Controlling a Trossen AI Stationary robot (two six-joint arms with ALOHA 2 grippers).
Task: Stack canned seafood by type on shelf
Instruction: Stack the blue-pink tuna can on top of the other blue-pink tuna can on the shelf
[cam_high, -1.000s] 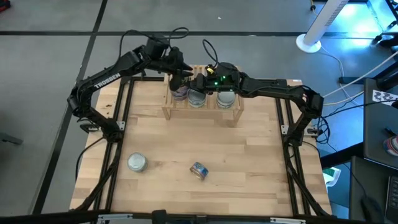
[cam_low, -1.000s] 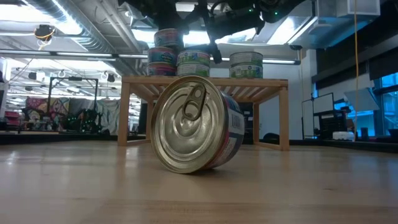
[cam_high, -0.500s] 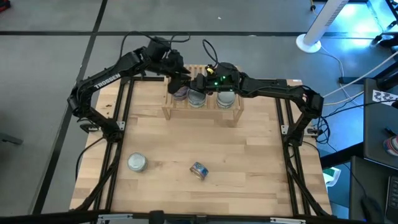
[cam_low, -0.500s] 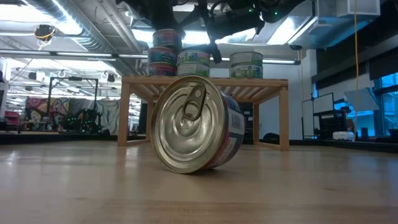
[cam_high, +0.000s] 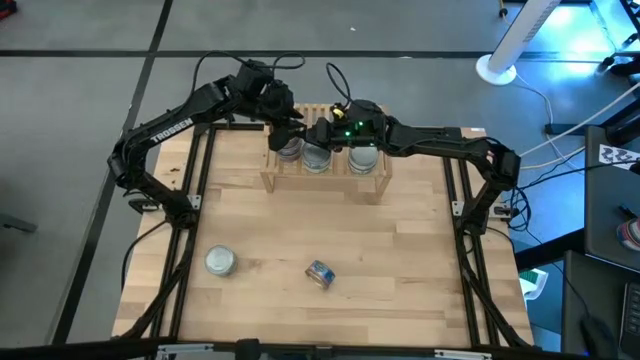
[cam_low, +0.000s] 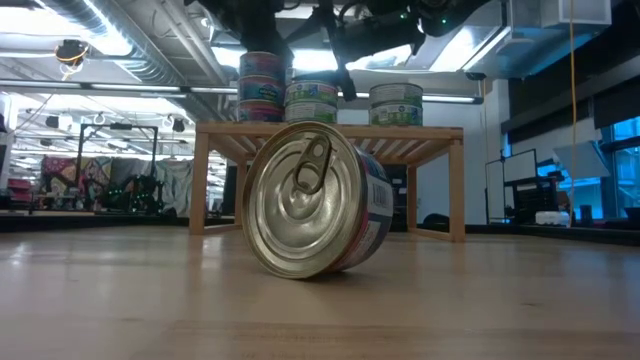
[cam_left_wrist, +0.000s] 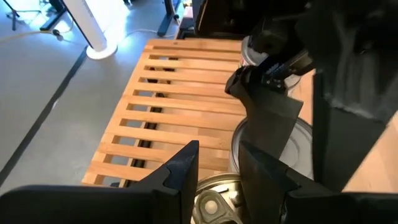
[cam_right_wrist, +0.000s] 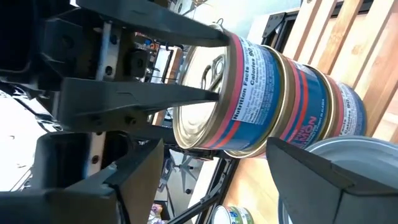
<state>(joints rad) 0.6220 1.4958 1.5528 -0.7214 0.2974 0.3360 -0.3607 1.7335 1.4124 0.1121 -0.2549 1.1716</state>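
On the light-wood shelf (cam_high: 325, 175) at the far side, three blue-red tins are stacked (cam_low: 261, 88). Beside them stand two stacks of two green tins each. My left gripper (cam_left_wrist: 217, 149) reaches over the stack from the far left, its fingers slightly apart over the top tin's gold lid. My right gripper (cam_right_wrist: 230, 180) stands open and nearly level beside the stack, over the middle stack, touching nothing. A blue-red tin (cam_high: 320, 272) lies on its side on the table, and a silver-lidded tin (cam_high: 220, 262) stands upright. My left gripper lays its two fingers (cam_right_wrist: 161, 93) over the top tin's lid (cam_right_wrist: 202, 109), slanting down from the far left. The pull ring (cam_right_wrist: 213, 62) sits in the gap between them, not pinched. The tin stands level on the tin below it. Whether the fingers press on the lid I cannot tell.
The shelf's slats (cam_left_wrist: 161, 118) to the left of the stack are bare. Black frame rails (cam_high: 190, 220) run along both table sides. A white fan base (cam_high: 496, 68) and cables lie on the floor beyond the far right corner.
The stack's top tin has slid a little toward the table's left and now sits in line with the tin under it. My left gripper has tipped slightly further down over it without shifting place. My right gripper has kept still.
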